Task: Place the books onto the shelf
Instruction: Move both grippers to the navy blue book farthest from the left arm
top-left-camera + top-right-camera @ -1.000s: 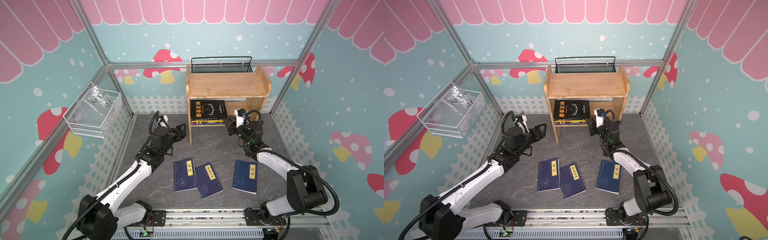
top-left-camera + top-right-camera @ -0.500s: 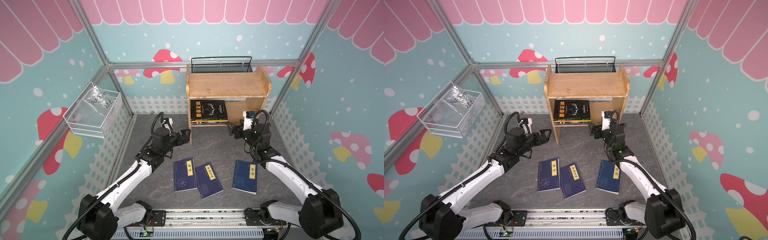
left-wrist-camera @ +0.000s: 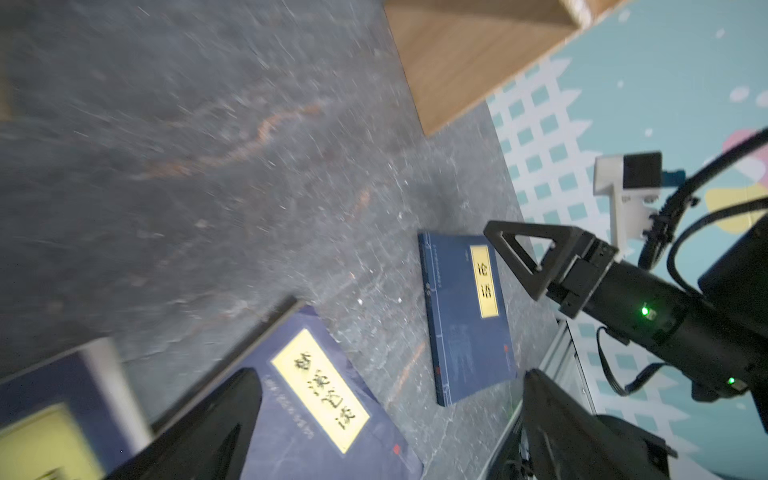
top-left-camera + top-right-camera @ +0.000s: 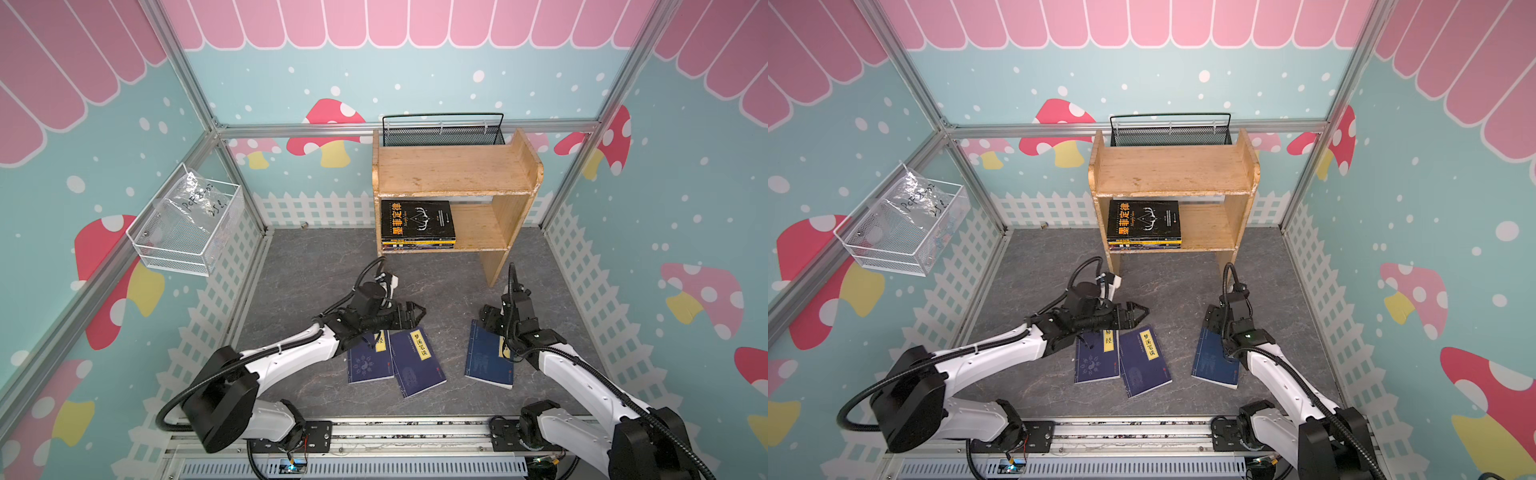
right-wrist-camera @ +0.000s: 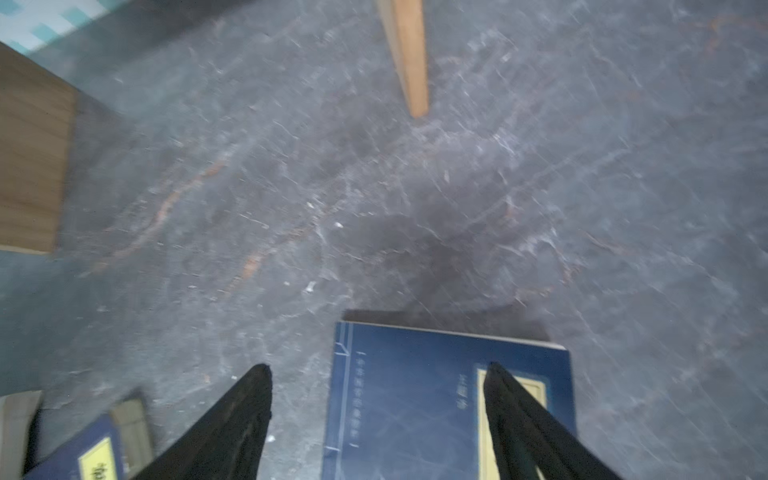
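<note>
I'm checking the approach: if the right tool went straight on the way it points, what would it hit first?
The right tool, tilted down with tips apart, would likely meet the navy book under it first, near its far edge; depth is unclear, so possibly the table beyond.

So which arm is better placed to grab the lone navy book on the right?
Likely right: the right gripper hovers open over the lone navy book; the left gripper sits farther off, by the middle navy book.
</note>
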Controlling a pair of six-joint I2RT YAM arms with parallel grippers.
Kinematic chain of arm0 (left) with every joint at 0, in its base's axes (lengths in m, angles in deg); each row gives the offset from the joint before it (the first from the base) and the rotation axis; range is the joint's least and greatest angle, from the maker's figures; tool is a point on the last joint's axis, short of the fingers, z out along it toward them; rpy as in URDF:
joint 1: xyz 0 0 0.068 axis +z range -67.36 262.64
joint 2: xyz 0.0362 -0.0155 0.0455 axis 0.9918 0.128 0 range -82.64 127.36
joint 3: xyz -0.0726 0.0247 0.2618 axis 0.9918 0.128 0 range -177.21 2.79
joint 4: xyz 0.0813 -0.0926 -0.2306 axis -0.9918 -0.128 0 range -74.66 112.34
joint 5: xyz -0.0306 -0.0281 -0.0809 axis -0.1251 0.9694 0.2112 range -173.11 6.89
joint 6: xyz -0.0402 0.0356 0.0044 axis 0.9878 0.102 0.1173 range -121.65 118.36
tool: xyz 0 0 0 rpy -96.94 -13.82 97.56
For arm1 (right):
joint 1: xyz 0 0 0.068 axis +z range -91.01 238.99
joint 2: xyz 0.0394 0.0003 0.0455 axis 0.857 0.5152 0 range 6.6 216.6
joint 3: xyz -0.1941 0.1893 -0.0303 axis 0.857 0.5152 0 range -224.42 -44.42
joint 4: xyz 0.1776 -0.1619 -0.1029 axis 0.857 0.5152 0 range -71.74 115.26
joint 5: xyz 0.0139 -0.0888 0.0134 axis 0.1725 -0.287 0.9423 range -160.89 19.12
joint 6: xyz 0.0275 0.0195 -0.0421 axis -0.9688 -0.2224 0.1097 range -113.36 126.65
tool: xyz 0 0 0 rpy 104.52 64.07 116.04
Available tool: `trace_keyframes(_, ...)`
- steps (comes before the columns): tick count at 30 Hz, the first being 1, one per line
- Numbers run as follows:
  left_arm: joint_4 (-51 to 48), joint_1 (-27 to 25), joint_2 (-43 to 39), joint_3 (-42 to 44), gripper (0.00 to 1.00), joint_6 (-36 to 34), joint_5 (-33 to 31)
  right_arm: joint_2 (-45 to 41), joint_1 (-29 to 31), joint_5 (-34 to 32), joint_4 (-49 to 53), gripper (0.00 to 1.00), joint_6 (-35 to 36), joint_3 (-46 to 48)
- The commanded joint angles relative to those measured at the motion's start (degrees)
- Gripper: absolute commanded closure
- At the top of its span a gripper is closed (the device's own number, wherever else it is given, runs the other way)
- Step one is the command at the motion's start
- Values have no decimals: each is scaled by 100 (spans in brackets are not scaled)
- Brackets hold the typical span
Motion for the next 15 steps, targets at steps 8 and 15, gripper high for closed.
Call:
trace_keyframes(8,231,-909,2177,-1821,5,201,741,-910,-480,-413,1106,21,-512,487)
trace_keyframes(15,66,-996,2877,-2357,7,176,1129,-882,-864,248,677,23,-47,911)
